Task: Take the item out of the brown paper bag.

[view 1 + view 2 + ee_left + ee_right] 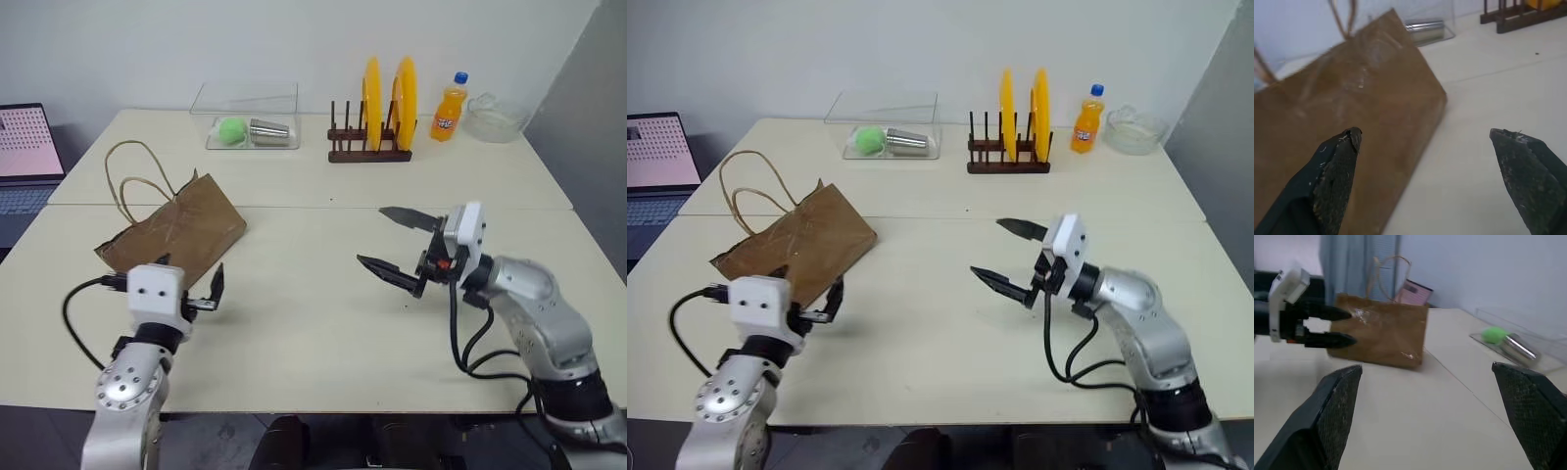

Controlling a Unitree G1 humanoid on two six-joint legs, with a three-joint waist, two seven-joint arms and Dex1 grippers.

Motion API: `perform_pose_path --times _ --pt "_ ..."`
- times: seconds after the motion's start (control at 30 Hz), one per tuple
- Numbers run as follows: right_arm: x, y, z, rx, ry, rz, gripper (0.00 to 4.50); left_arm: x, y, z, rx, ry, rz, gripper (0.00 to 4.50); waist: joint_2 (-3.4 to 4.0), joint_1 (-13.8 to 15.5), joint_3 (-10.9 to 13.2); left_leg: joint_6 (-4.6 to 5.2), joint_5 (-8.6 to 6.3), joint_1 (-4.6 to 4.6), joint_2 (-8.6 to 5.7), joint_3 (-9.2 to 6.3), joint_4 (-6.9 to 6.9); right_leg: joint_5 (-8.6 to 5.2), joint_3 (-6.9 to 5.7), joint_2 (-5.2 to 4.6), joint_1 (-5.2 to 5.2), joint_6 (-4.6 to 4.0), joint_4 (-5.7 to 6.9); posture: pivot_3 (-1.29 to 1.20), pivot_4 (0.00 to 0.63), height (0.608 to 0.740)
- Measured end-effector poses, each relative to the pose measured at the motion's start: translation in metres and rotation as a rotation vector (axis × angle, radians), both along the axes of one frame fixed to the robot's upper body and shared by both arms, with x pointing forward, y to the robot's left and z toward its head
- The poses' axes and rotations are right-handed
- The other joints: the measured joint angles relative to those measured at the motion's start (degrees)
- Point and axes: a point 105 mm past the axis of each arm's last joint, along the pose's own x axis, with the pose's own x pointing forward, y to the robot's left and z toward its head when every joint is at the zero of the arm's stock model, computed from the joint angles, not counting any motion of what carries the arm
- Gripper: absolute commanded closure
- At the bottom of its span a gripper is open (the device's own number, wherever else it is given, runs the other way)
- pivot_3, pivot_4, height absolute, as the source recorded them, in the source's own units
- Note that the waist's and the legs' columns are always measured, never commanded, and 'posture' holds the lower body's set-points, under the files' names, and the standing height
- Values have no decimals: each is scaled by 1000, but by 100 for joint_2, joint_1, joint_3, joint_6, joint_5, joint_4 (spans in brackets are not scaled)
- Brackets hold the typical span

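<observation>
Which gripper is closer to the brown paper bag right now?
The left gripper, open right beside the brown paper bag; the right gripper hangs open farther off.

Paper bag (174, 230) stands front-left on table (313, 323); dish rack (369, 149) behind, bottle (449, 108) right of it.

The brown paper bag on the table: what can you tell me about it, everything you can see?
The brown paper bag looks like creased kraft paper, standing upright on the pale table, near the robot's left. Two thin tan cord handles loop up from its top. What is inside cannot be seen. The left gripper, open, hovers just at its near edge; whether it touches is unclear. Nothing else rests on it.
</observation>
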Motion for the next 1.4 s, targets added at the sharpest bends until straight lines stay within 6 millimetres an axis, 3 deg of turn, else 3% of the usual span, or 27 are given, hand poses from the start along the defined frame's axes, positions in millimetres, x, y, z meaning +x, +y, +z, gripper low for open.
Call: perform_pose_path --times 0.17,0.47,0.77,0.97,1.17,1.4 --pt "5 1 2 -13 31 41 0 -10 8 23 -35 -14 -9 49 -4 23 0 0 0 -1 0 -4 -1 0 -4 0 -1 -1 1 0 150 740" --pt "9 11 -3 -18 50 74 0 -10 65 65 -19 66 -26 49 -2 -13 3 -1 1 7 1 -6 -1 -1 -5 3 -2 -2 9 0 150 740" --pt "6 16 2 -23 24 84 0 35 83 90 -16 168 -170 49 -2 -3 6 -3 0 -2 -1 -5 -6 0 -4 -1 -8 -4 0 0 150 740" --pt "0 17 7 -35 4 86 0 64 87 90 -35 229 -238 49 -2 -13 8 -4 -1 -13 -1 -6 -10 13 -7 -3 -23 -27 -1 0 150 740" --pt "-1 16 9 -42 -6 71 0 80 94 102 -24 222 -259 49 -4 -21 7 -8 2 -80 -1 -4 -1 18 -8 -4 -88 -33 10 0 150 740" --pt "-1 15 9 -42 -8 56 0 85 93 110 -25 220 -314 49 -4 -26 7 -29 13 -89 -2 -1 -2 18 -7 -6 -95 -33 9 0 150 740"
